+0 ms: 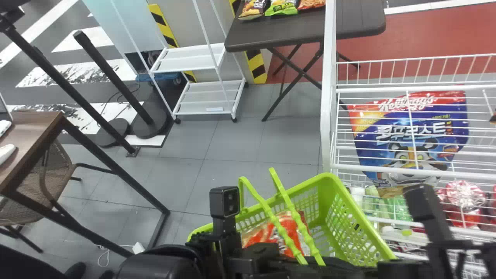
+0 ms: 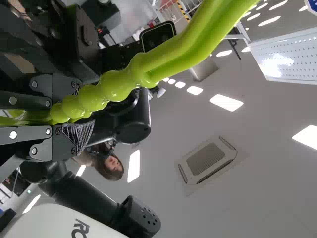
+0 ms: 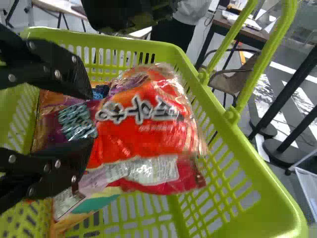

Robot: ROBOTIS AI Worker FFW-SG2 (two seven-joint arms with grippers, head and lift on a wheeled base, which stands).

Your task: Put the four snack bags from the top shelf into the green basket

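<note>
At the bottom of the head view, the green basket [image 1: 350, 209] holds a red snack bag [image 1: 257, 234]. My left gripper [image 1: 252, 263] is beside the raised handles [image 1: 288, 221]. In the left wrist view, my left gripper [image 2: 72, 119] is shut on a green handle [image 2: 173, 47]. From the right comes my right gripper [image 1: 395, 268], low over the basket. In the right wrist view, my right gripper [image 3: 81, 116] stands open, its fingers spread close around one end of the red bag [image 3: 148, 124]. This bag lies on other bags [image 3: 94, 203] inside the basket [image 3: 237, 163].
A white wire rack [image 1: 327, 97] with a large blue cereal bag [image 1: 410, 139] and other goods stands right of the basket. Farther back, a dark folding table [image 1: 279, 29] bears several snack bags. A brown desk [image 1: 29, 143] and a chair [image 1: 42, 174] are at the left.
</note>
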